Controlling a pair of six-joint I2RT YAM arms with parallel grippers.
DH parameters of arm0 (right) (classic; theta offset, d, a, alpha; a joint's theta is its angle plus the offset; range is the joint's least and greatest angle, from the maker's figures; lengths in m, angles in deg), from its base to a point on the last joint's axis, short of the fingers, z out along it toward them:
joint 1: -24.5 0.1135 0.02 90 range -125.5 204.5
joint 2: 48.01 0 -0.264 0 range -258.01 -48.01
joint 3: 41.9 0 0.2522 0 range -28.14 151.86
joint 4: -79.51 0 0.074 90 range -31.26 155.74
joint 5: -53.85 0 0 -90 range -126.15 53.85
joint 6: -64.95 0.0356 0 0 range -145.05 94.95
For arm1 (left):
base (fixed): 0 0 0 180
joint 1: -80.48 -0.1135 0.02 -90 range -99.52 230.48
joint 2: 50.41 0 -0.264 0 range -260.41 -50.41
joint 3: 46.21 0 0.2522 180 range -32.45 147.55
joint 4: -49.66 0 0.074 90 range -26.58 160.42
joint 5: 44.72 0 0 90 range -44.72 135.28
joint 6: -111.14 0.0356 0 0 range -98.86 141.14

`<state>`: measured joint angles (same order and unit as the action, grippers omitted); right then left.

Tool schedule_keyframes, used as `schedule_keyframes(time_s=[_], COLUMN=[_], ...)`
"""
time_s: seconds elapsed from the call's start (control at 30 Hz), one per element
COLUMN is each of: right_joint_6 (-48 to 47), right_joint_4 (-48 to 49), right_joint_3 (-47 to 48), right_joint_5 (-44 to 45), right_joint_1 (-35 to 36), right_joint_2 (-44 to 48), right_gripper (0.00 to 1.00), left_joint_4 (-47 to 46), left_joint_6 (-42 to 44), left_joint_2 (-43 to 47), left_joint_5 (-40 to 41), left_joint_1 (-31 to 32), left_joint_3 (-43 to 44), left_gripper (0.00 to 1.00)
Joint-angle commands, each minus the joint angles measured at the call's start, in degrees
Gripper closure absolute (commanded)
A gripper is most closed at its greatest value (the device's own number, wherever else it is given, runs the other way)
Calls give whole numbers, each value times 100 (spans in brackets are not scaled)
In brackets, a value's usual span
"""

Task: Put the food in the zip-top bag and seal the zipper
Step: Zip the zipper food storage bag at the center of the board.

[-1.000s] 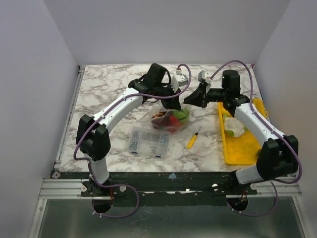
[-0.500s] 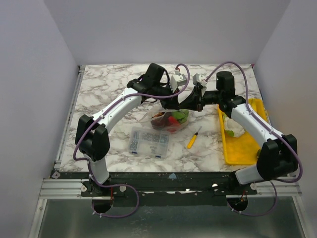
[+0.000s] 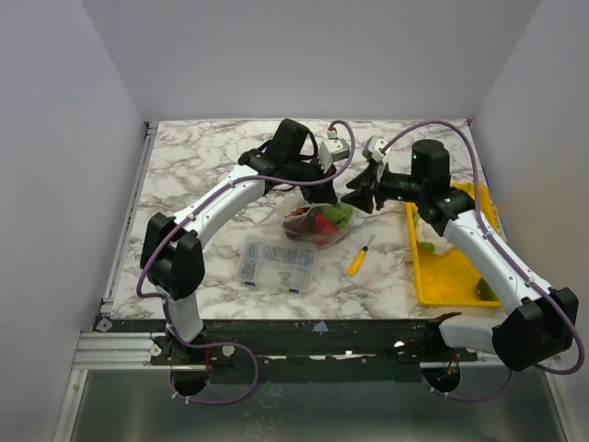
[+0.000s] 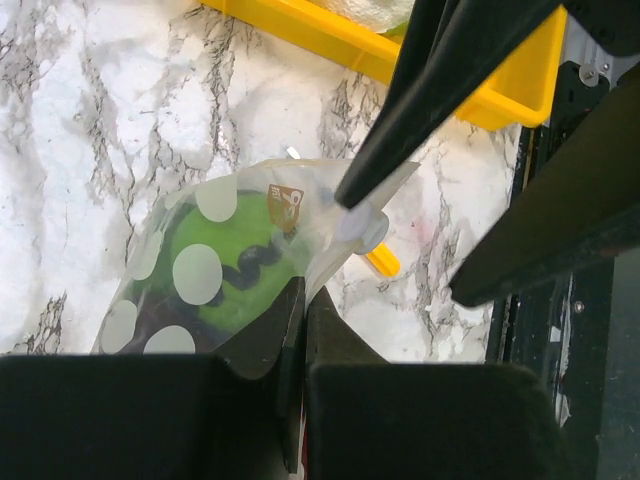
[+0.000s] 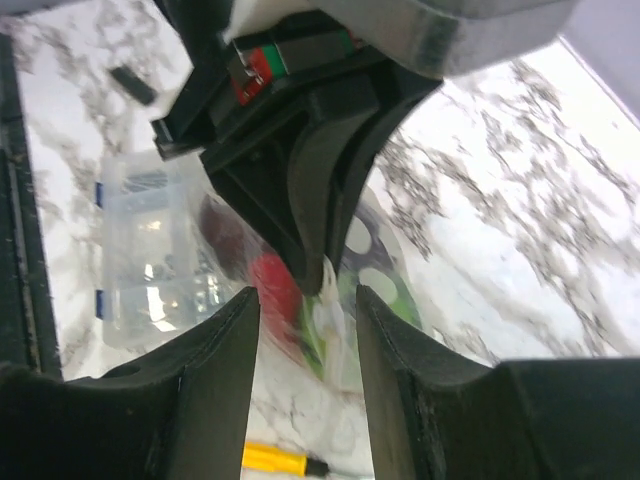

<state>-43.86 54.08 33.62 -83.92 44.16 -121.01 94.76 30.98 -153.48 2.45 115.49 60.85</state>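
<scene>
A zip-top bag of toy food rests on the tabletop below both hands. Its top edge is pinched in the clenched left hand and runs toward the released right hand, just beside.

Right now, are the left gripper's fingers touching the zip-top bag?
Touching. Left wrist view: the left gripper is shut, its fingers pinching the zip-top bag at its edge.
</scene>
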Motion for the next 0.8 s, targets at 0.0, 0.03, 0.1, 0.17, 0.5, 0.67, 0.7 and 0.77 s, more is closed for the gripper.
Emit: schedule_keyframes(time_s=[0.0, 0.03, 0.1, 0.17, 0.5, 0.67, 0.7, 0.77], right_joint_6=[-646, -733, -1030, -1186, -1461, -1461, -1452, -1453], right_joint_4=[-1308, -1535, -2035, -2399, -2890, -2771, -2738, -2706], right_joint_3=[244, 308, 546, 885, 1619, 1538, 1512, 1437], right_joint_5=[1296, 1408, 1441, 1493, 1064, 932, 957, 971], right_joint_1=[-1, 4, 8, 7, 6, 8, 7, 11], right_joint_2=[217, 217, 104, -89, -711, -725, -725, -733], right_gripper=[53, 53, 54, 56, 78, 85, 87, 87], left_joint_4=[-105, -115, -119, -112, -76, -78, -83, -60], left_joint_6=[72, 70, 62, 53, 44, 48, 44, 35], left_joint_2=[271, 276, 261, 230, 177, 172, 161, 145], left_joint_5=[-33, -40, -50, -59, -73, -73, -87, -107], left_joint_1=[30, 33, 34, 37, 39, 37, 38, 37], left_joint_3=[-19, -15, -14, 8, 44, 51, 65, 84], left_gripper=[100, 100, 100, 100, 100, 100, 100, 100])
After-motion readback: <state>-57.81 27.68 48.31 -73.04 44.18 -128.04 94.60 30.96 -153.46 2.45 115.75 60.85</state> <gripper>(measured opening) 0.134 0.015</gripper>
